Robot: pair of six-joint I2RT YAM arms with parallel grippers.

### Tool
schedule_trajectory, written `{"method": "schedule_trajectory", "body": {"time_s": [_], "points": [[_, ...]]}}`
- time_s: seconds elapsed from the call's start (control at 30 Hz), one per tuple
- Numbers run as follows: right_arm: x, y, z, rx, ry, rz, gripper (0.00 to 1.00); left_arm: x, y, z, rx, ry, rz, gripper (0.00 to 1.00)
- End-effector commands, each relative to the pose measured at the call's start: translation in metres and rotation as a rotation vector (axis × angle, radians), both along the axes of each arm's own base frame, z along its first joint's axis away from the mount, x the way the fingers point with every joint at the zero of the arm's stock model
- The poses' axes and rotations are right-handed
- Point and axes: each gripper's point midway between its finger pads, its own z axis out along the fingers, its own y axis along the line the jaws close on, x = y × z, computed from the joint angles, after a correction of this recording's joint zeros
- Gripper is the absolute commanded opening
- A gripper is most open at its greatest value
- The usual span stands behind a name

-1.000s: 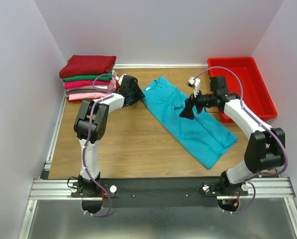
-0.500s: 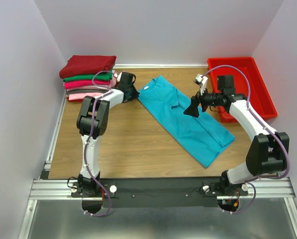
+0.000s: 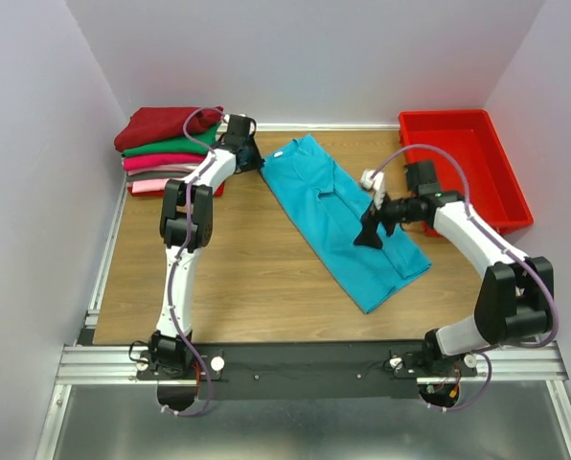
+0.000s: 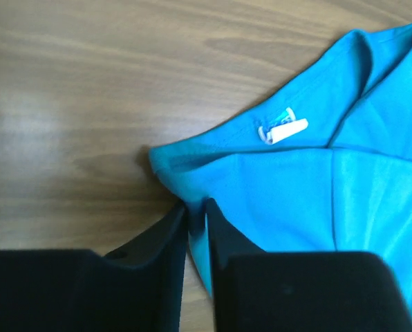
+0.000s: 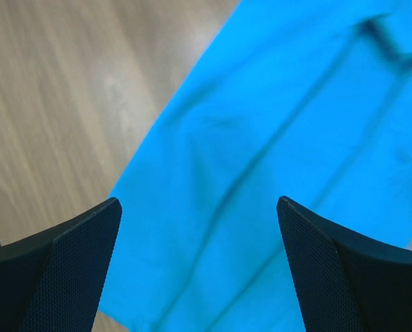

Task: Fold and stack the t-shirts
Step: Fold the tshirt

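the teal t-shirt point(image 3: 326, 218) lies folded long and narrow, its white label point(image 4: 282, 130) showing. the left gripper point(image 4: 194, 207) pinches its edge; the right gripper point(image 5: 199, 207) stands wide apart above it.

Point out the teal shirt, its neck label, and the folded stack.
teal shirt point(image 3: 357, 268), top view, lower body panel.
neck label point(image 4: 283, 131), left wrist view, white tag's middle.
folded stack point(image 3: 161, 149), top view, green layer.

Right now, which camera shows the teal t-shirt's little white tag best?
The left wrist view: the little white tag sits large and clear at the teal cotton t-shirt's collar. The top view shows a pale speck; the right wrist view shows only teal cloth.
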Motion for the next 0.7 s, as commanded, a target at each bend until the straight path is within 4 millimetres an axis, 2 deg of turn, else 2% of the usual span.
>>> {"method": "schedule_trajectory", "body": {"time_s": [0.0, 0.03, 0.07, 0.1, 0.17, 0.2, 0.23, 0.27, 0.3, 0.33, 0.37, 0.4, 0.43, 0.47, 0.5, 0.53, 0.57, 0.6, 0.63, 0.67], "points": [[-0.05, 0.008, -0.035, -0.216, -0.044, 0.185, 1.0, 0.0, -0.001, 0.008, 0.024, -0.002, -0.138, 0.35], [-0.061, 0.019, -0.036, -0.25, -0.079, 0.227, 1.0, 0.003, -0.003, 0.019, 0.025, -0.028, -0.155, 0.41], [-0.064, 0.013, -0.049, -0.308, -0.097, 0.223, 1.0, 0.005, -0.004, 0.038, 0.031, -0.07, -0.183, 0.49], [-0.07, 0.02, -0.05, -0.319, -0.126, 0.258, 1.0, 0.004, -0.005, 0.047, 0.034, -0.089, -0.197, 0.52], [-0.08, 0.023, -0.061, -0.354, -0.126, 0.289, 1.0, 0.003, -0.009, 0.076, 0.02, -0.16, -0.234, 0.57], [-0.092, 0.033, -0.064, -0.365, -0.129, 0.338, 1.0, 0.0, -0.01, 0.111, 0.021, -0.228, -0.255, 0.57], [-0.091, 0.035, -0.072, -0.412, -0.144, 0.333, 1.0, -0.006, -0.01, 0.119, 0.022, -0.24, -0.266, 0.59], [-0.095, 0.036, -0.081, -0.449, -0.143, 0.333, 1.0, -0.009, -0.012, 0.136, 0.019, -0.277, -0.276, 0.59], [-0.103, 0.048, -0.086, -0.476, -0.148, 0.333, 1.0, -0.017, -0.009, 0.175, 0.028, -0.35, -0.284, 0.59], [-0.096, 0.054, -0.089, -0.497, -0.181, 0.301, 1.0, -0.027, -0.007, 0.178, 0.037, -0.353, -0.291, 0.59], [-0.087, 0.049, -0.092, -0.565, -0.207, 0.245, 0.99, -0.034, -0.004, 0.192, 0.048, -0.379, -0.286, 0.59], [-0.084, 0.052, -0.097, -0.587, -0.189, 0.211, 0.97, -0.045, 0.003, 0.236, 0.063, -0.467, -0.266, 0.59], [-0.077, 0.051, -0.096, -0.617, -0.208, 0.174, 0.96, -0.057, 0.008, 0.232, 0.082, -0.463, -0.267, 0.6], [-0.074, 0.052, -0.096, -0.624, -0.211, 0.152, 0.94, -0.064, 0.012, 0.249, 0.09, -0.515, -0.254, 0.6], [-0.072, 0.053, -0.097, -0.623, -0.201, 0.125, 0.92, -0.086, 0.018, 0.268, 0.095, -0.559, -0.254, 0.61], [-0.071, 0.054, -0.097, -0.62, -0.196, 0.116, 0.91, -0.097, 0.02, 0.279, 0.106, -0.597, -0.263, 0.63], [-0.069, 0.05, -0.1, -0.643, -0.194, 0.098, 0.85, -0.115, 0.026, 0.315, 0.104, -0.695, -0.252, 0.65], [-0.07, 0.049, -0.1, -0.644, -0.19, 0.092, 0.81, -0.124, 0.027, 0.319, 0.107, -0.714, -0.258, 0.66], [-0.073, 0.044, -0.109, -0.671, -0.167, 0.081, 0.77, -0.134, 0.028, 0.31, 0.112, -0.715, -0.271, 0.69], [-0.075, 0.043, -0.113, -0.681, -0.157, 0.076, 0.74, -0.142, 0.03, 0.314, 0.116, -0.73, -0.273, 0.7]]}}
